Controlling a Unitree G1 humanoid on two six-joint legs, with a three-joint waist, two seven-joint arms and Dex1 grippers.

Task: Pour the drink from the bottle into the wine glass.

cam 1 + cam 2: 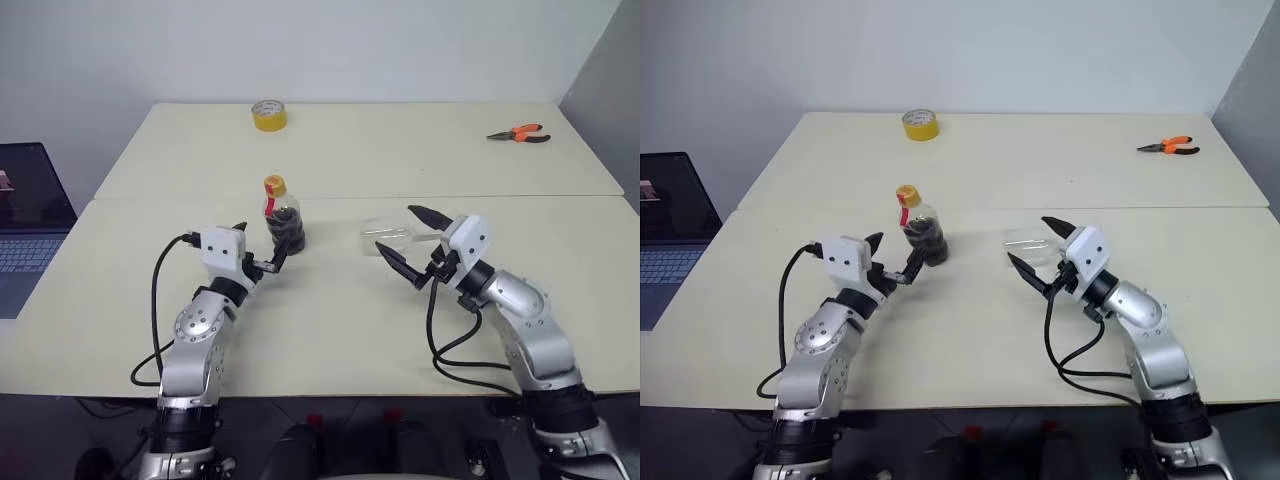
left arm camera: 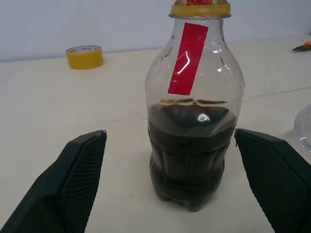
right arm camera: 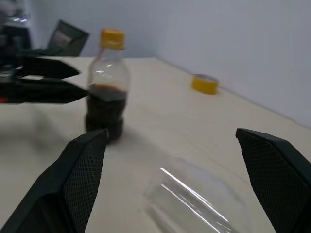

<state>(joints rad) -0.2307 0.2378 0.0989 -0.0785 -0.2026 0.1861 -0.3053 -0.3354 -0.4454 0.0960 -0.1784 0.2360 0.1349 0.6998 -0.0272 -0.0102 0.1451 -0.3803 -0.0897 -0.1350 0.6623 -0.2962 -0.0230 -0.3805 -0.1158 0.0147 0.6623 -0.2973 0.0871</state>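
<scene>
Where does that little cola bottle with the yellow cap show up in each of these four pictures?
Left eye view: bottle left of centre, by the left gripper.
Right eye view: bottle left of centre.
Left wrist view: bottle at centre, between the fingers.
Right wrist view: bottle upper left.
Shared landmark: yellow tape roll.

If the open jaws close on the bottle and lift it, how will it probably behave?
The bottle is about half full of dark drink, so it is probably bottom-heavy and the liquid may slosh. Its thin clear plastic may dent if squeezed. Its yellow cap is on, so spilling seems unlikely.
</scene>
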